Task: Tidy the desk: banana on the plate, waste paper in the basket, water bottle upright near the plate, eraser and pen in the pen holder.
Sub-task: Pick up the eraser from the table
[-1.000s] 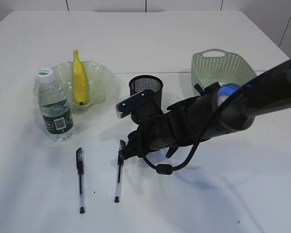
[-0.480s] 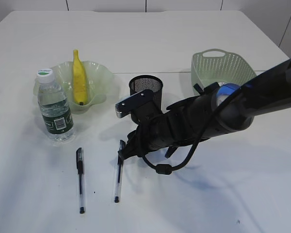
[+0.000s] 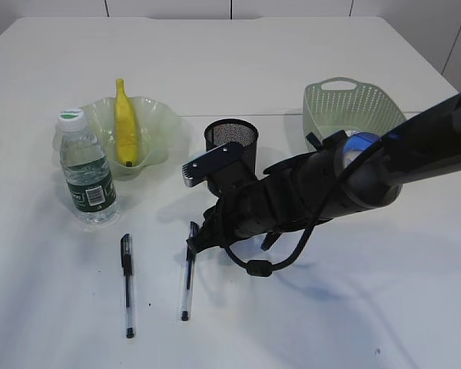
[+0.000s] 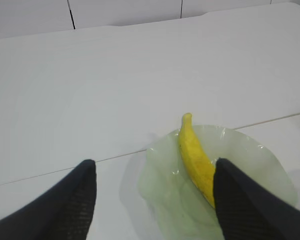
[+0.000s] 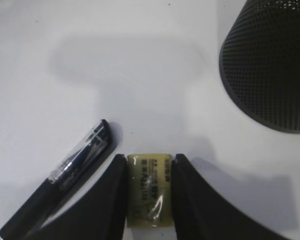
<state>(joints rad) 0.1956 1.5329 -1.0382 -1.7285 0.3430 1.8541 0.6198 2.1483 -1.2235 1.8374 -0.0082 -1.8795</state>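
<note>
In the right wrist view my right gripper [image 5: 149, 161] is shut on the small pale yellow eraser [image 5: 149, 192], low over the desk [image 3: 307, 61]. A pen [image 5: 75, 170] lies just left of it and the black mesh pen holder [image 5: 270, 65] stands at the upper right. The exterior view hides the eraser under the right arm [image 3: 307, 196]. Two pens [image 3: 127, 284] [image 3: 187, 275] lie on the desk. The banana [image 3: 124, 127] rests in the plate [image 3: 160, 123], with the water bottle [image 3: 87, 173] upright beside it. My left gripper [image 4: 155, 167] is open well short of the plate [image 4: 165, 200] and banana [image 4: 196, 155], facing them. No waste paper shows.
The sage green basket [image 3: 353, 108] stands at the back right, behind the right arm. The pen holder [image 3: 231, 138] sits mid-desk, just beyond the right gripper [image 3: 203, 234]. A cable loops under the right arm.
The exterior view shows almost no movement: the right arm stays low beside the right-hand pen, and the bottle, the banana and both pens lie where they were.
</note>
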